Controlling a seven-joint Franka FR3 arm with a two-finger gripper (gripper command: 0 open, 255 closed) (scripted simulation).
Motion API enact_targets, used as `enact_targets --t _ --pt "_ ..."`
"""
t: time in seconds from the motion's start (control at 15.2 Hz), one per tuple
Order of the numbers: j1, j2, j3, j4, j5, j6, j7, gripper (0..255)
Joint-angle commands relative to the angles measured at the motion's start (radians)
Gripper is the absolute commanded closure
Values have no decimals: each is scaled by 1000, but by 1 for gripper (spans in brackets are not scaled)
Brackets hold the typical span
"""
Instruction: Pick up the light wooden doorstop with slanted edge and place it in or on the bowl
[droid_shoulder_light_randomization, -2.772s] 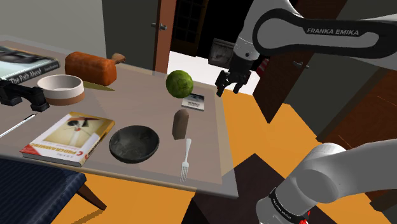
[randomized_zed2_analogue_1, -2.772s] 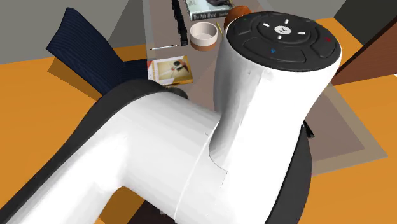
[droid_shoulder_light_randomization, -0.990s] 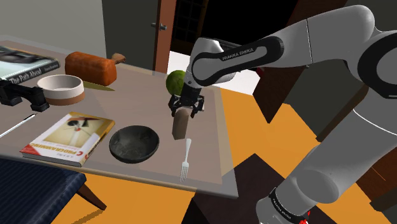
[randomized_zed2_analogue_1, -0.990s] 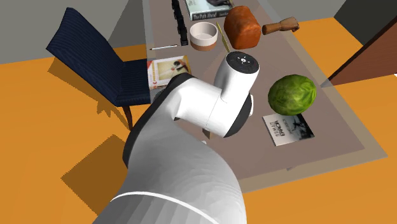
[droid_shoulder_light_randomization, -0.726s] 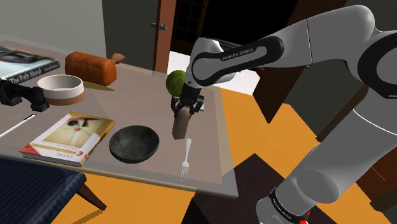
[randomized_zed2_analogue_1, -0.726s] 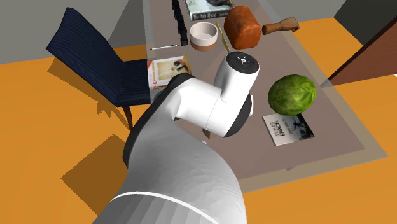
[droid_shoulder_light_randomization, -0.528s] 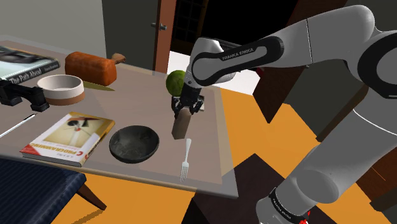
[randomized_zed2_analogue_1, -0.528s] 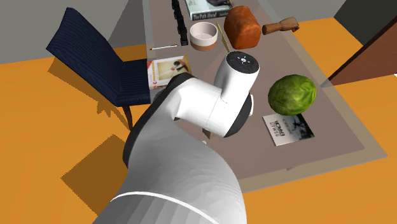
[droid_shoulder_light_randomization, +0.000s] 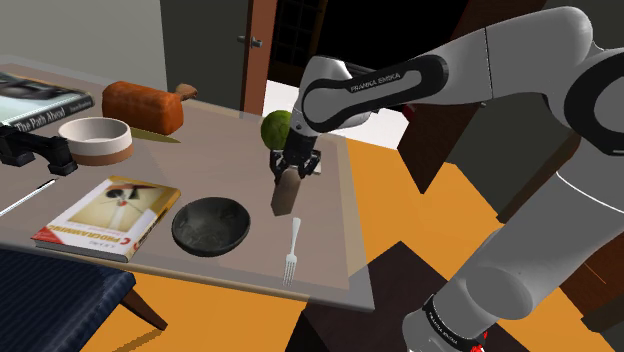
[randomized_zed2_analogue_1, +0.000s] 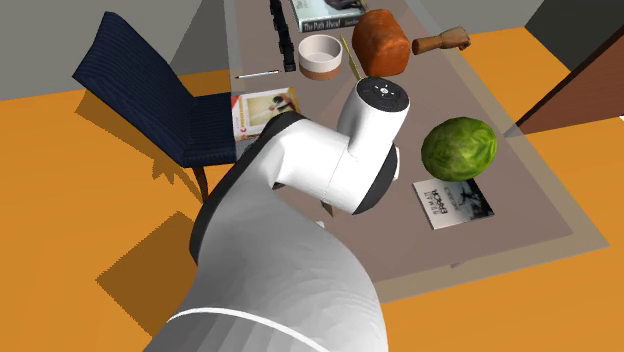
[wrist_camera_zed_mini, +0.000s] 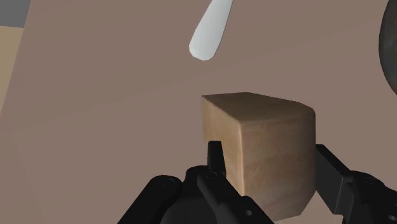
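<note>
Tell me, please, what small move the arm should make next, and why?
Probably a short lift straight up. The pincer is shut on the doorstop, its fingers clasping both sides, while the doorstop's lower end sits at or barely above the table. It likely needs clearance before it is carried to the dark bowl, which lies close by toward the shoulder view's left.

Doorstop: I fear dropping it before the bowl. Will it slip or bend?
Probably rigid: the doorstop looks like a solid wooden block. Its flat sides give the gripper broad contact, so slipping seems unlikely. Held near one end, it might pivot.
</note>
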Motion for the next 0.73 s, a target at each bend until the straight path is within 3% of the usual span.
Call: enact_targets --t 0.0,0.66 --pt "0 -13 0 11 2 -24 1 255" --pt "-3 -67 -6 92 6 -158 7 255"
